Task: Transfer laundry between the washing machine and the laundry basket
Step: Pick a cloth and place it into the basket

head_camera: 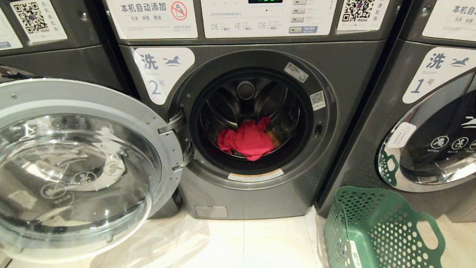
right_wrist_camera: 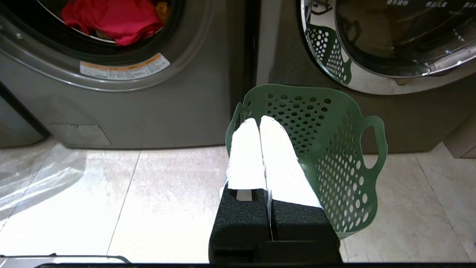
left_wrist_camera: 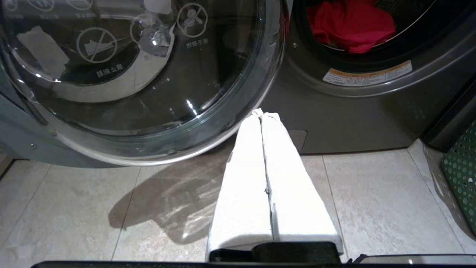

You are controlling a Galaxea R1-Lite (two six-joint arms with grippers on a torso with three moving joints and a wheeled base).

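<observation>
Red-pink cloth garment (head_camera: 248, 142), perhaps over orange cloth, inside open dark grey washing machine (head_camera: 334, 123); green perforated plastic basket (head_camera: 379, 227) alongside; left gripper (left_wrist_camera: 262, 113) and right gripper (right_wrist_camera: 259, 121) closed, empty.

Washing machine (head_camera: 334, 111), front panel: white label (head_camera: 162, 72) upper left of the drum opening reads "洗" with "2号" below and a small horse emblem. Above that label, a white sticker (head_camera: 152, 16) headed "本机自动添加" with a red-circled prohibition sign; its smaller print is illegible. Control panel sticker (head_camera: 267, 18), right of it, shows "DE", "IE", "OE". QR code sticker (head_camera: 359, 13) further right; a small QR tag (head_camera: 317, 99) on the door ring. Neighbouring washer (head_camera: 394, 149), right of the machine: label (head_camera: 435, 76) reads "洗", "1号". Open door glass (left_wrist_camera: 141, 70): circled prohibition pictograms with mirrored captions. Orange-and-white warning strip (right_wrist_camera: 124, 68) under the opening, unreadable.
</observation>
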